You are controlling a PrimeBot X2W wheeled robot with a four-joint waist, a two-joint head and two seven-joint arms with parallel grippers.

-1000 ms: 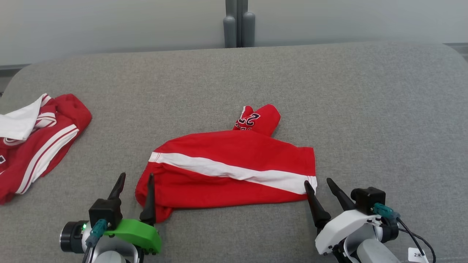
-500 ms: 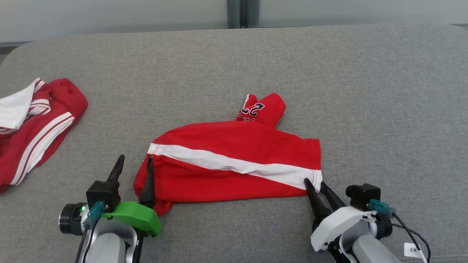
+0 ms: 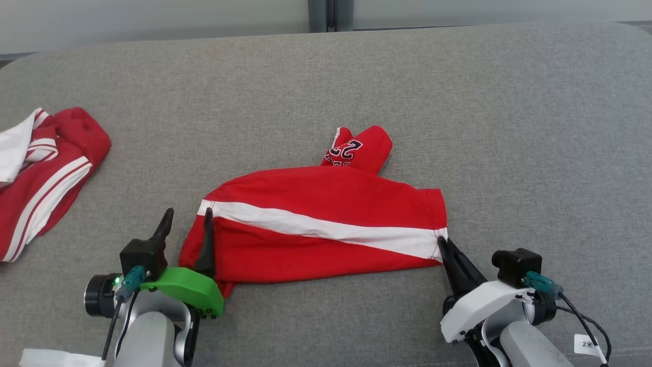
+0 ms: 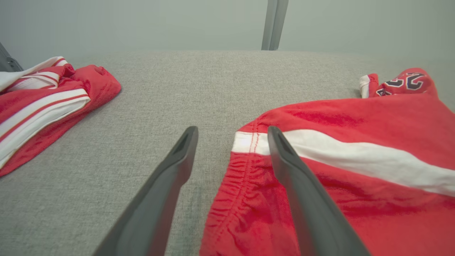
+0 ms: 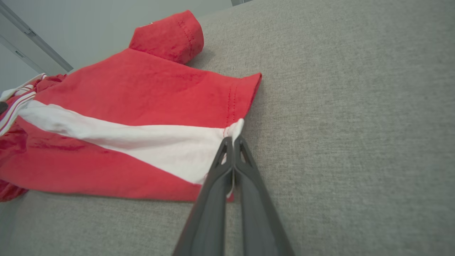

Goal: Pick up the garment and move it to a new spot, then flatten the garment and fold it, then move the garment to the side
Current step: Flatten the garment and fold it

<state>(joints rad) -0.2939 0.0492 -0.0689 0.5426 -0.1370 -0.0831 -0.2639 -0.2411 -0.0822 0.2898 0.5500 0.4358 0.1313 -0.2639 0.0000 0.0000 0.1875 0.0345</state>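
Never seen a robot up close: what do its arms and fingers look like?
Both have two long dark tapering fingers, a black camera block and a teal plug with black cable. The left gripper wears a green shell, the right gripper white.

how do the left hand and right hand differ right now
The left hand is open, straddling the red garment's gathered edge; the right hand is shut on its white-striped corner. The left hand's housing is green, the right hand's white. Both have dark fingers at the garment's ends.
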